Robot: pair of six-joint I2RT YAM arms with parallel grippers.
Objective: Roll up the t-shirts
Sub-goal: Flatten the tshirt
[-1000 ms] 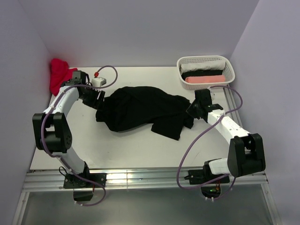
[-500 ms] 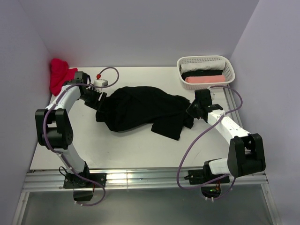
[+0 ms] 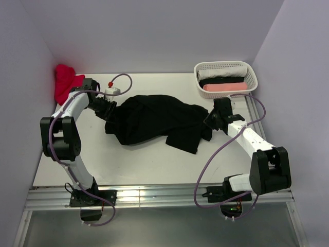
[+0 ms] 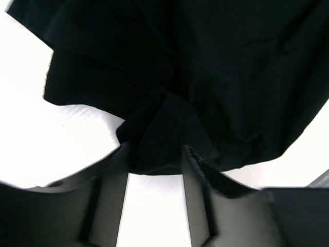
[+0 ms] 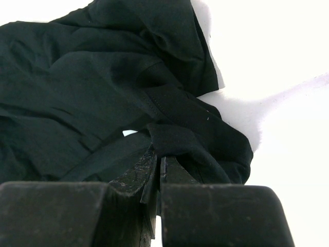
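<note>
Top camera overlooks the whole table [image 3: 154, 159]; wrist cameras closely share the black t-shirt [image 3: 154, 116].

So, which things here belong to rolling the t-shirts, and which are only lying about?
Job: black t-shirt; left gripper, around a fold; right gripper, shut on its edge.
Also of the job: red cloth heap, likely still to be rolled; white basket with rolled cloths.

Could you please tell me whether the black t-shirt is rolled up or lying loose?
Loose, not rolled: the black t-shirt lies crumpled and spread across the table, with irregular folds and no roll.
</note>
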